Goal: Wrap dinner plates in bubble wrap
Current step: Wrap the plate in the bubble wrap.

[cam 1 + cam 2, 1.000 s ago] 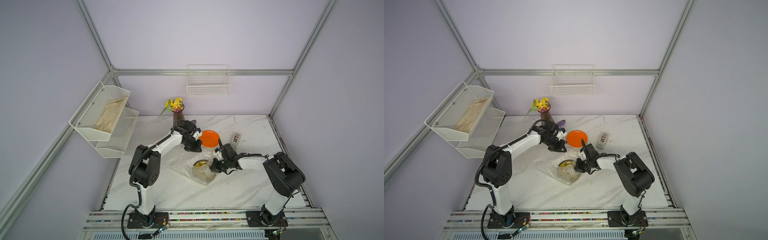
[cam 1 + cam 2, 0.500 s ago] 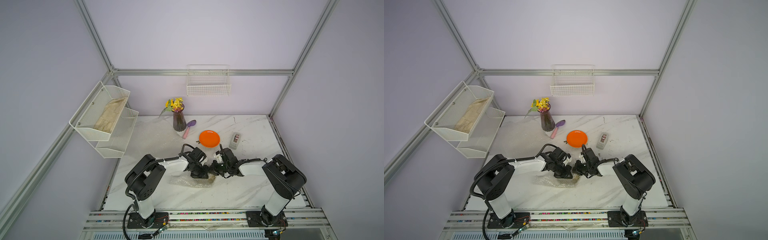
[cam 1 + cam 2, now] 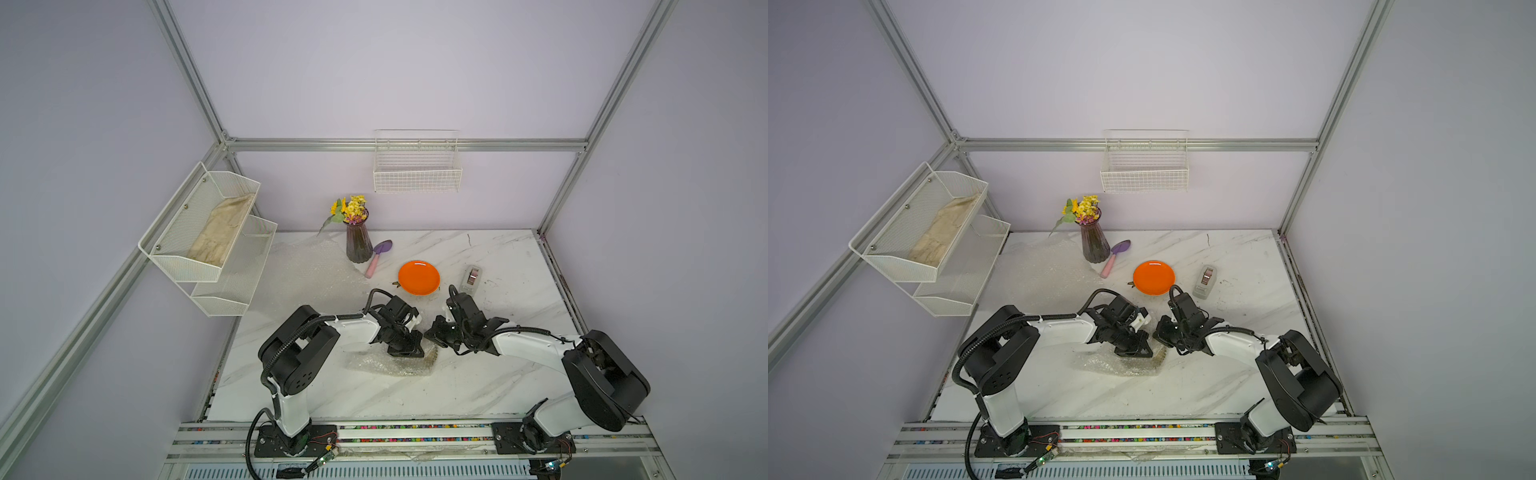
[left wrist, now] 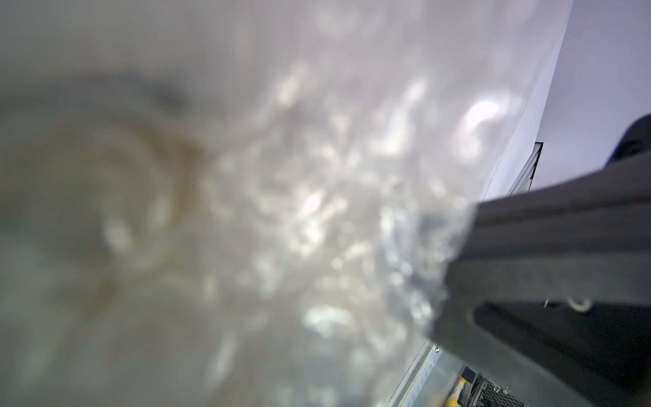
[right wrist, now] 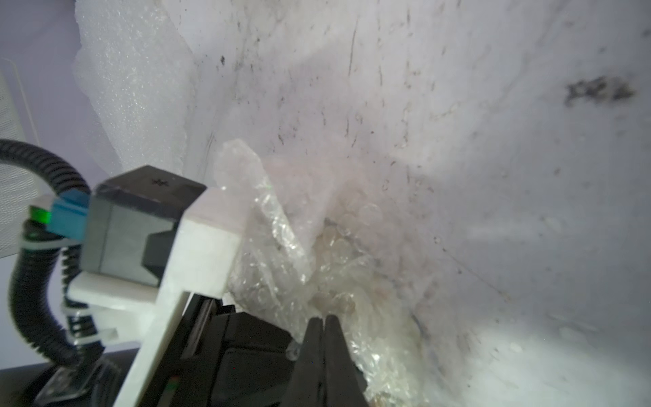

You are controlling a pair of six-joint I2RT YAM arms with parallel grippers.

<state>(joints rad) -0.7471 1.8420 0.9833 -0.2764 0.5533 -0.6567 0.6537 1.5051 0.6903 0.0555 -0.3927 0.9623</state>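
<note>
Crumpled bubble wrap [image 3: 386, 365] clamped in left pincer [image 3: 409, 353]; right pincer [image 5: 324, 320] closed, tips against its edge.

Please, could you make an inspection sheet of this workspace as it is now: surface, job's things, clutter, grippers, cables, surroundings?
Surface: marble table, dark scuffs, no spill seen.
Job's things: orange plate bare, far middle; covered plate under folded wrap near the front; spare sheet flat, far left.
Clutter: tape dispenser beside the orange plate; vase with flowers; purple trowel.
Grippers: left gripper, jaws shut on the wrap; right gripper, jaws shut, tips at the wrap, pinch cannot be told.
Cables: black hose runs to the left gripper, looped behind it.
Surroundings: wire basket on back wall; mesh shelf holding a cloth.
</note>
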